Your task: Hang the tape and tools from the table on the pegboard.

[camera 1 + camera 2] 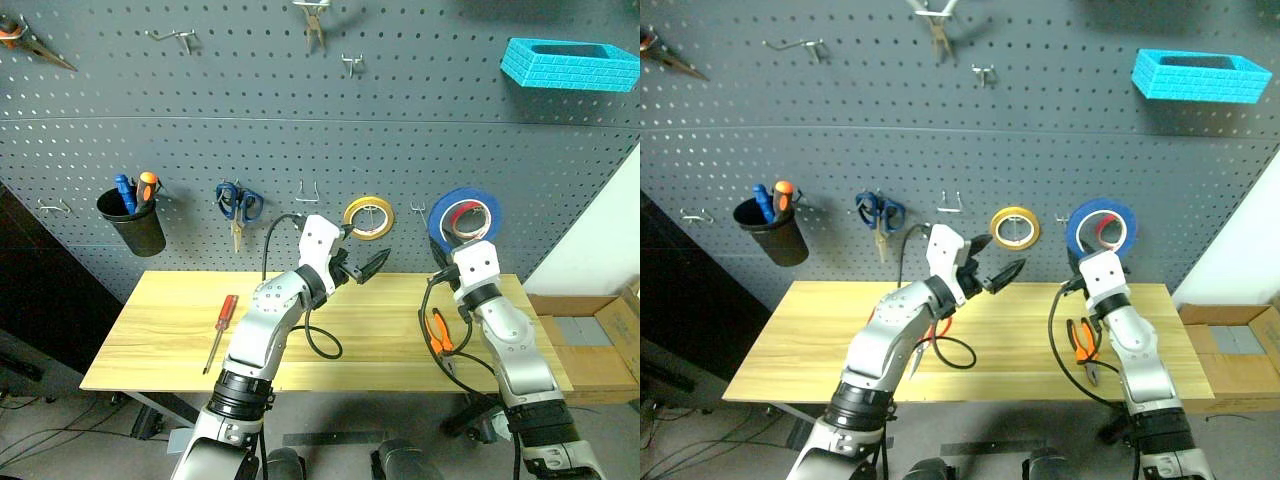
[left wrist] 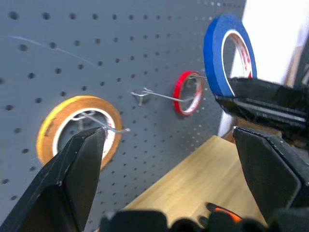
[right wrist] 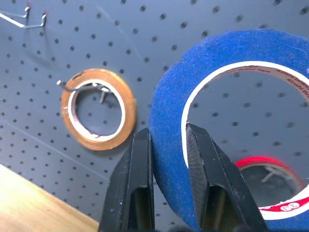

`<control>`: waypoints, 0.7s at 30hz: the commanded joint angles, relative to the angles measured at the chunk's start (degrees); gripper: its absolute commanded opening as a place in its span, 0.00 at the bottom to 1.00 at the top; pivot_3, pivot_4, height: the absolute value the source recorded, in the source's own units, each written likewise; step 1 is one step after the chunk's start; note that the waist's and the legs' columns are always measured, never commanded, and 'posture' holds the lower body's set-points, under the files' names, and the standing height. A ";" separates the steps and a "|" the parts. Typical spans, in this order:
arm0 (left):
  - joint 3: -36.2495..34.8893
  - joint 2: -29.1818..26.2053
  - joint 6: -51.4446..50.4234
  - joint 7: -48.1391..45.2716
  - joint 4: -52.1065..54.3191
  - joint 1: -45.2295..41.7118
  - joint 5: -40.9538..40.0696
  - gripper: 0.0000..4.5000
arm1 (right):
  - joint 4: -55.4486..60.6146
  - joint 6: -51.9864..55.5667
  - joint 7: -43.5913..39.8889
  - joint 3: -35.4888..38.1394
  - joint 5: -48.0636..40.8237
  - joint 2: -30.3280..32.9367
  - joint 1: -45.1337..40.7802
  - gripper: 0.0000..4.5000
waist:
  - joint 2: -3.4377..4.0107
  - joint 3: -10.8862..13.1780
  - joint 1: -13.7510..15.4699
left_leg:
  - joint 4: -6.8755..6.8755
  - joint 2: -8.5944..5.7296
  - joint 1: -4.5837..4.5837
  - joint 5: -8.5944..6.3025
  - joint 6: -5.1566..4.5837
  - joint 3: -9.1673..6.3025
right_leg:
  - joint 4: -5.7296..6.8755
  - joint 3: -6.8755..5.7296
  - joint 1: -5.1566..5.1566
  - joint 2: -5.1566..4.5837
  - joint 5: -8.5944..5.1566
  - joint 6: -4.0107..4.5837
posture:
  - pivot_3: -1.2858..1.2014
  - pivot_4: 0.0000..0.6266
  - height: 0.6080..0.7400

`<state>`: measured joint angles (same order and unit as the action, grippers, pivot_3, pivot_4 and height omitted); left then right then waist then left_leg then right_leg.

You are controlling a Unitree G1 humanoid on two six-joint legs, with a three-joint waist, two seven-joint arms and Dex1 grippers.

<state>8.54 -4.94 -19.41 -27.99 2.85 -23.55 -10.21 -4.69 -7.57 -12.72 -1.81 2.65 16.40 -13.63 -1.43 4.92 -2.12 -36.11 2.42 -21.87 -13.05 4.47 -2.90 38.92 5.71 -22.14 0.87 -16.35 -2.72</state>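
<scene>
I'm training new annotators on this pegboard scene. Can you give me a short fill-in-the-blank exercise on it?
1. The right gripper is shut on the ____ tape roll.
2. The left gripper is ____ and holds nothing.
3. The yellow roll hangs on a ____ of the pegboard.
4. The screwdriver lies on the ____.

Missing words: blue; open; hook; table

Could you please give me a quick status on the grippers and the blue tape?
Right gripper shut on blue tape, raised before the pegboard. Left gripper open, empty. Red roll already occupies the hook behind it.
</scene>
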 commanded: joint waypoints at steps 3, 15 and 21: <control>-0.27 0.20 1.58 1.49 2.38 -0.10 -0.02 1.00 | 0.81 -2.42 -2.30 -0.42 -1.22 -1.00 -1.83 0.09 | 0.01 -0.03 0.52 | -0.03 0.00 0.01 0.01 0.00 0.00 | 0.03 0.00 0.01 0.00 0.00 -0.01 | 0.55 0.00 1.00; -0.42 0.03 2.75 2.77 1.98 -0.58 -0.13 1.00 | -13.78 0.21 -9.74 -0.60 -2.60 0.34 -11.52 0.09 | 0.04 -0.11 0.65 | -0.06 -0.01 0.05 0.01 -0.01 0.00 | 0.06 0.00 0.03 0.01 0.16 0.26 | 0.56 0.00 1.00; -0.45 0.21 3.12 3.12 1.92 -0.40 0.00 1.00 | -20.15 -0.58 -10.35 0.57 -2.80 1.74 -16.43 0.09 | 0.03 -0.12 0.86 | -0.03 -0.01 0.01 0.01 -0.01 -0.01 | 0.03 -0.01 0.02 0.00 0.18 0.29 | 0.56 0.00 1.00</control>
<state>8.41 -4.98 -17.98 -25.27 2.86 -22.89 -10.15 -25.14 -6.93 -22.58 -2.05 0.87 17.78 -28.68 -1.40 4.80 -1.26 -36.14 2.41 -21.86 -13.04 4.46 -2.92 38.95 5.69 -22.12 0.87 -16.17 -2.43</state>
